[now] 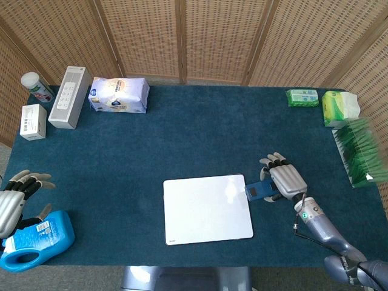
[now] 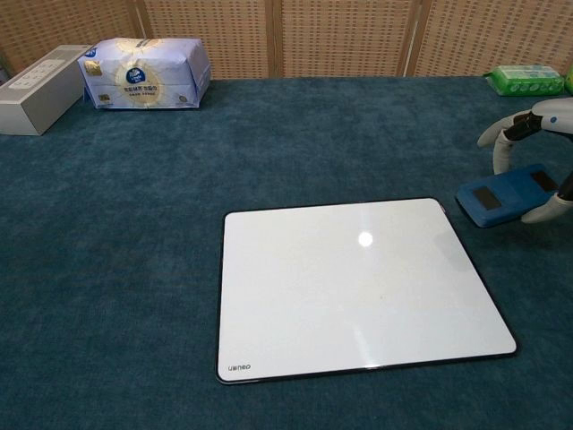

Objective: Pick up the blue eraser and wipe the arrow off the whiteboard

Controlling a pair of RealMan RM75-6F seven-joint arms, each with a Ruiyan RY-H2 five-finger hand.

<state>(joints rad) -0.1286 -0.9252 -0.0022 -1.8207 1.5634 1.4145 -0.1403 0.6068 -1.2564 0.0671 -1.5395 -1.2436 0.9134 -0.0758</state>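
Fingers (image 2: 507, 132) of the right hand (image 1: 285, 180) are curled around the blue eraser (image 2: 507, 193), thumb on the near side, the rest arched over the far edge, so it's gripped from both sides. The eraser sits low over the blue cloth just beside the whiteboard's (image 2: 358, 287) right edge, off the board; can't tell if it's touching the cloth or not. The board looks totally clean from both cameras, no arrow anywhere, so I'd guess the wiping is done and this is the put-it-down step. Next up, probably: settle it flat on the cloth and let the fingers spread. Left hand (image 1: 13, 200) is way off at the near left corner, fingers loosely apart, holding nothing, beside a blue bottle (image 1: 36, 239).
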